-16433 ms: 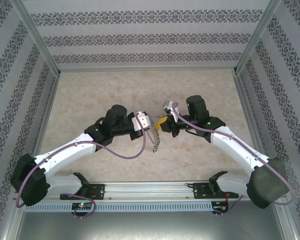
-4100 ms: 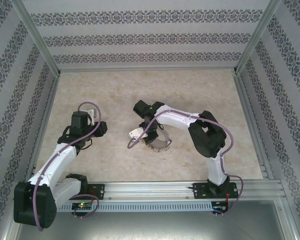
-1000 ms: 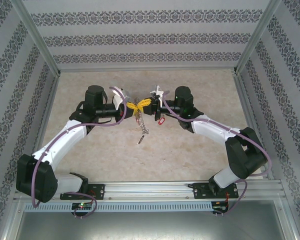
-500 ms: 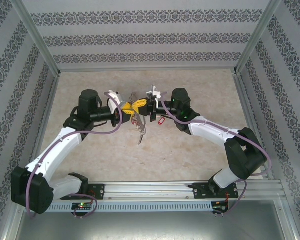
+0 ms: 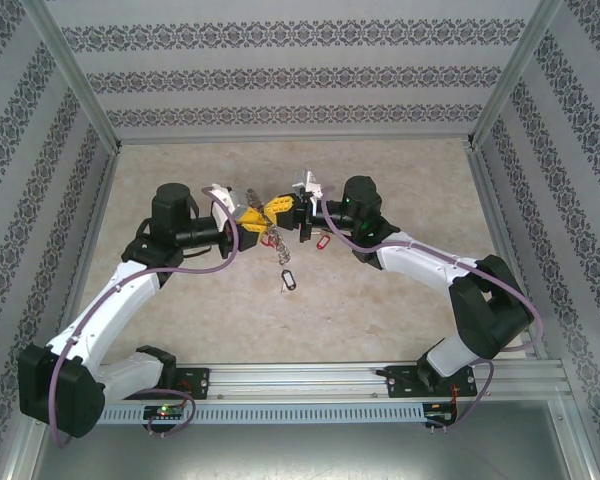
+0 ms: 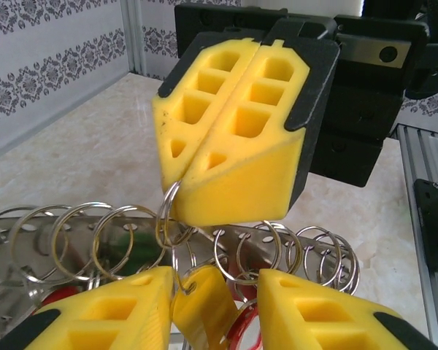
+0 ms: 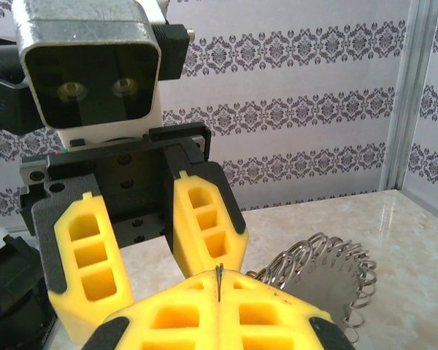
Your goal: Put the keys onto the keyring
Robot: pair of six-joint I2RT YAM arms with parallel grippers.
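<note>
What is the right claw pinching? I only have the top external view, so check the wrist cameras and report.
Observer: In the left wrist view the right claw is shut on one small split ring of the keyring.
Operator: Now give me the left claw's state.
Observer: The right wrist view sees the left claw head-on and it is open. In the left wrist view a yellow tag hangs in the gap between its fingers.
</note>
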